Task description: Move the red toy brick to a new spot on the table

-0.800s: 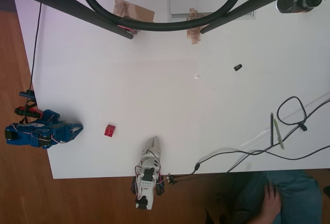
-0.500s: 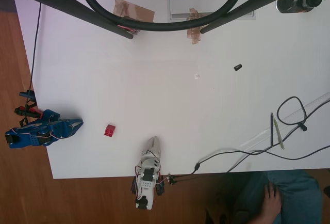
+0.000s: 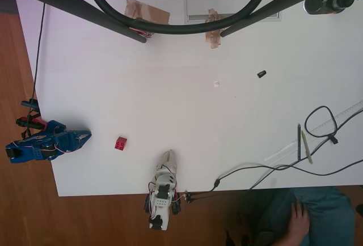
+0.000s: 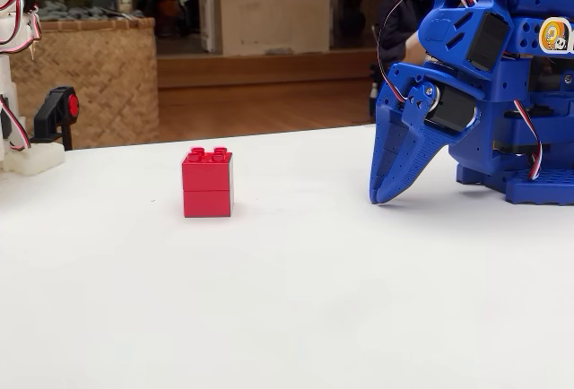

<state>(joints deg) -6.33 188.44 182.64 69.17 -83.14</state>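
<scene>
The red toy brick (image 3: pixel 120 143) (image 4: pixel 207 183) stands upright on the white table (image 3: pixel 181 98) near its lower left corner, with nothing touching it. My blue gripper (image 3: pixel 87 137) (image 4: pixel 386 195) rests low over the table's left edge in the overhead view, its tip pointing toward the brick about a gripper's length away. In the fixed view the jaws come together in a single point just above the tabletop, to the right of the brick, holding nothing.
A small black piece (image 3: pixel 261 74) lies right of centre. Tape patches (image 3: pixel 147 12) sit at the far edge, and cables (image 3: pixel 320 122), a pen (image 3: pixel 299 142) and a ruler (image 3: pixel 317 135) lie at the right. A person's hand (image 3: pixel 298 216) shows at the bottom right.
The blue arm shifted slightly and its tip narrowed and rose a little in the overhead view. The brick has not moved.
</scene>
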